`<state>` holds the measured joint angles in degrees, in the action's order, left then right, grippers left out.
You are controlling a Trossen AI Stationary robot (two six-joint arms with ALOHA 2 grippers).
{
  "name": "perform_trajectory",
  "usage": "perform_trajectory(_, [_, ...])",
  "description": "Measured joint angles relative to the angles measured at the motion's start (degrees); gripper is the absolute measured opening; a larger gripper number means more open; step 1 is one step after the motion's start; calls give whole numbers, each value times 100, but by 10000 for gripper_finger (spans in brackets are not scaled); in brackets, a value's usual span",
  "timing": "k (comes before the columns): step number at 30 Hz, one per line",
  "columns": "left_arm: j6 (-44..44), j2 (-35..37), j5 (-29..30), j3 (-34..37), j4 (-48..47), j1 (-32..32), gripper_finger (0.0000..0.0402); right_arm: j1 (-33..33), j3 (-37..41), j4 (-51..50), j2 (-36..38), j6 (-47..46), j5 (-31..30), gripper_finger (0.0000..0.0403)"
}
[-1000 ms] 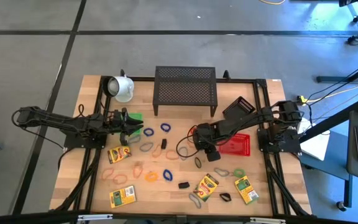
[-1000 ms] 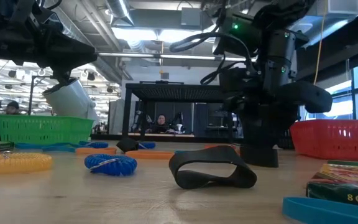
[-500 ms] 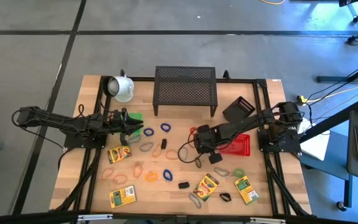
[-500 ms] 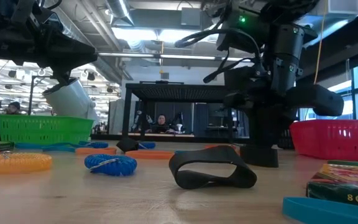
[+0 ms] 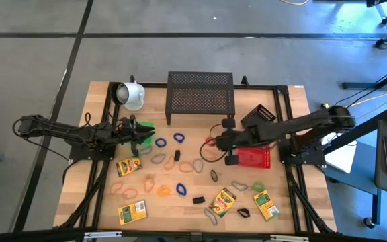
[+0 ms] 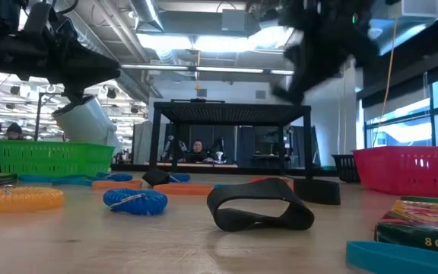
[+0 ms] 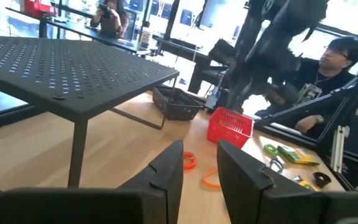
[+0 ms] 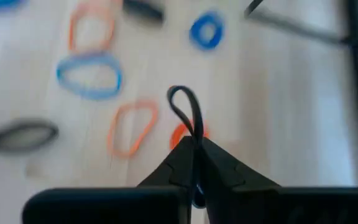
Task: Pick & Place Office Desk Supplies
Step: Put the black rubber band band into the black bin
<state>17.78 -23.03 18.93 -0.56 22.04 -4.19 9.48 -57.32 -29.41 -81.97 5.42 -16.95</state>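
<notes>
Rubber-band loops in blue [image 5: 160, 142], orange [image 5: 163, 190] and other colours, small black clips [image 5: 198, 199] and yellow-and-green crayon boxes [image 5: 128, 167] lie flat and scattered over the wooden table. My right gripper [image 5: 220, 142] hangs above the table's middle, slanting down, shut on a thin black loop [image 8: 188, 109]. My left gripper [image 5: 150, 139] points level beside the green basket [image 5: 145, 126] at the left. Its fingers [image 7: 166, 174] stand open with nothing between them. My right gripper pinches the thin black loop between its two fingertips [image 8: 219, 158]. The fingers slant downward from the table's right side. A narrow bend of the loop [image 8: 180, 93] sticks out past the fingertips, off the tabletop; its other end is hidden by the fingers.
A black mesh rack [image 5: 200, 97] stands at the far middle, with a white mug [image 5: 132, 95] to its left. A red basket [image 5: 255, 156] and a small black basket [image 5: 258, 117] sit at the right. More crayon boxes [image 5: 223, 200] lie near the front edge.
My right gripper has risen from the tabletop and gone toward the far edge, tipping less steeply. The thin black loop that lay on the table beneath it has come up with it.
</notes>
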Motion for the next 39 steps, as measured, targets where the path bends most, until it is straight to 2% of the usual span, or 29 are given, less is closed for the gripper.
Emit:
perform_trajectory(3, [0,0,-99,-2,0,0,91,-5,0,200,382,30,-71,15])
perform_trajectory(6, [-2,0,-205,-1,0,-1,91,-5,5,559,701,438,-63,11])
perform_trajectory(12, [1,0,-207,-1,0,0,91,-66,531,2440,1253,1728,569,17])
perform_trajectory(15, [2,0,-207,-2,0,0,91,-226,990,3183,1517,1829,584,17])
perform_trajectory(20, [-1,1,-207,-1,2,0,91,-521,1809,3703,1865,1304,109,15])
perform_trajectory(28, [-2,0,-207,0,1,0,91,-813,2816,3792,2359,437,-1010,19])
perform_trajectory(35, [0,0,-209,0,0,0,91,-1082,3324,3801,3073,270,-1150,20])
perform_trajectory(39, [0,0,-209,0,0,0,91,-1217,3534,3706,3428,81,-1623,20])
